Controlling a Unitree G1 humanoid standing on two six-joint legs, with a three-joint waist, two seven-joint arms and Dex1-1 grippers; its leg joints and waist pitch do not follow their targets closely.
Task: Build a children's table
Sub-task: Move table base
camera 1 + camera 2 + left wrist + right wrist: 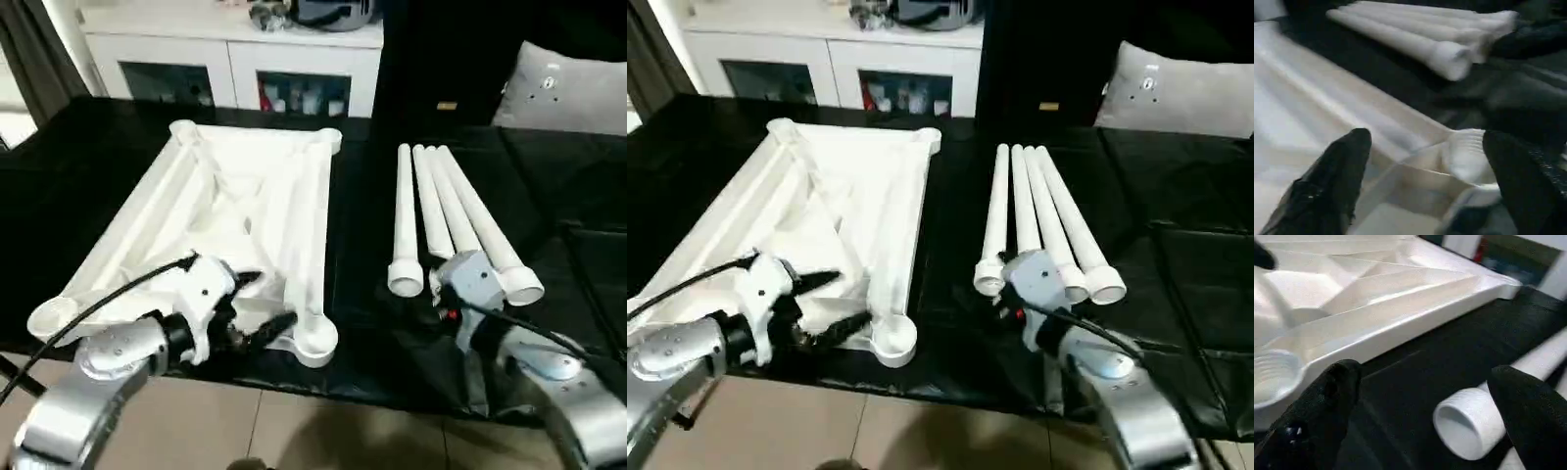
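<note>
- The top [245, 211] lies upside down on the black-covered desk [98, 166], ribs up, on the robot's left half. Moulded white plastic, smooth and a bit glossy, so I'd guess light and stiff but slippery for the fingers.
- Diagonal ribs run to a round socket at each corner. The near socket [315, 343] looks threaded inside, going by the right wrist view.
- Four legs [456, 220] lie side by side on the right, well apart from the top, fat ends toward the robot. Long tapered tubes, hollow, and the nearest open end [1464, 423] has a ridged collar, so probably screw-in.
- Grip idea: take a leg near the thick end, across the tube. It's round and slick, so it may roll or twist if pinched off-centre. The top is best steadied by a rim or rib.
- Left tool [257, 305] hovers over the top's near edge, jaws spread, holding nothing.
- Right tool [1425, 416] sits just at the leg ends, jaws wide apart, empty too.
- White cabinets [230, 69] behind, grey cushion [568, 93] far right.
</note>
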